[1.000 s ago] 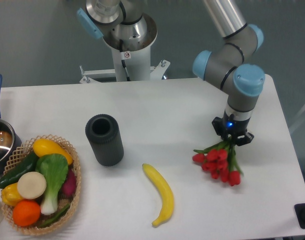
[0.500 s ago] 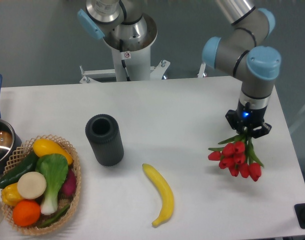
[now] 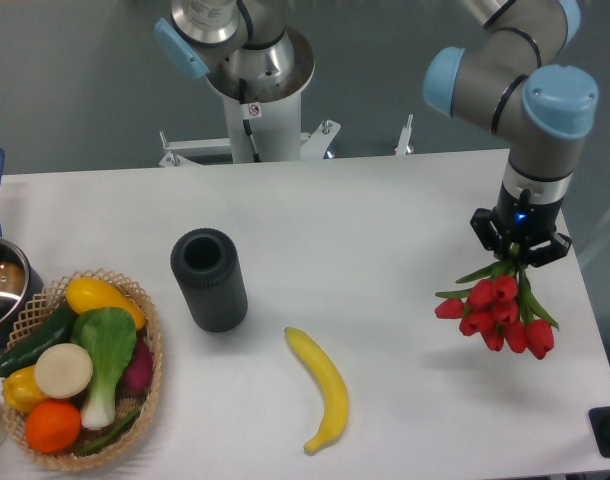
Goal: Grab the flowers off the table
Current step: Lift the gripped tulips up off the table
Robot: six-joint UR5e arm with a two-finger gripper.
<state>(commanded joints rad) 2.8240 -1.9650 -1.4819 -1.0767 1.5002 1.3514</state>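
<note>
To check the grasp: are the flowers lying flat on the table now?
No, the flowers hang from the pincer, blooms pointing down, above the table.

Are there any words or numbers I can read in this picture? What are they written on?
No text can be read anywhere.
Small sticker on the white robot stand: a red-and-white sign, too small and blurred to read.
The black cup, banana, basket, flowers and claw show no writing.
</note>
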